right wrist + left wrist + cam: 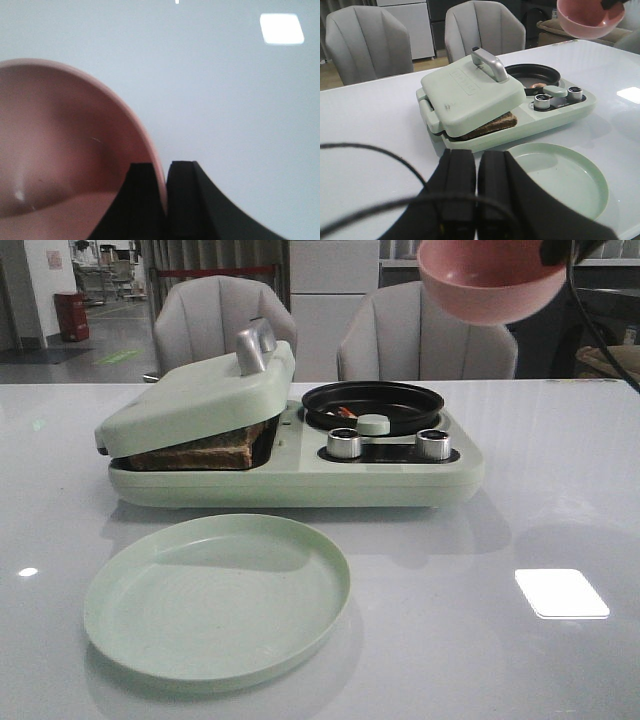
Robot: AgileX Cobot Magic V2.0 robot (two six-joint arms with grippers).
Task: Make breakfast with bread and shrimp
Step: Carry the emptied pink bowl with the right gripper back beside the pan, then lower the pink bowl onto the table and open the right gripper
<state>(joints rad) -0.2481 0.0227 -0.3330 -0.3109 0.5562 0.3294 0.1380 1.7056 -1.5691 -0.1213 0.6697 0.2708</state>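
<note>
The bread (205, 452) lies in the press side of a pale green breakfast maker (300, 480), and the lid (200, 395) rests tilted on it. Its crust edge (492, 125) shows under the lid in the left wrist view. The shrimp (343, 412) is a small orange-red bit in the maker's black round pan (373, 400). My right gripper (166, 167) is shut on the rim of a pink bowl (60, 150), held high above the table at the back right (490, 280). My left gripper (476, 157) is shut on nothing, above the table in front of the maker.
A pale green plate (215, 595) lies in front of the maker. Two metal knobs (344, 444) and a green cap (373, 424) sit beside the pan. Two grey chairs (425, 340) stand behind the table. A black cable (370, 155) crosses the left wrist view.
</note>
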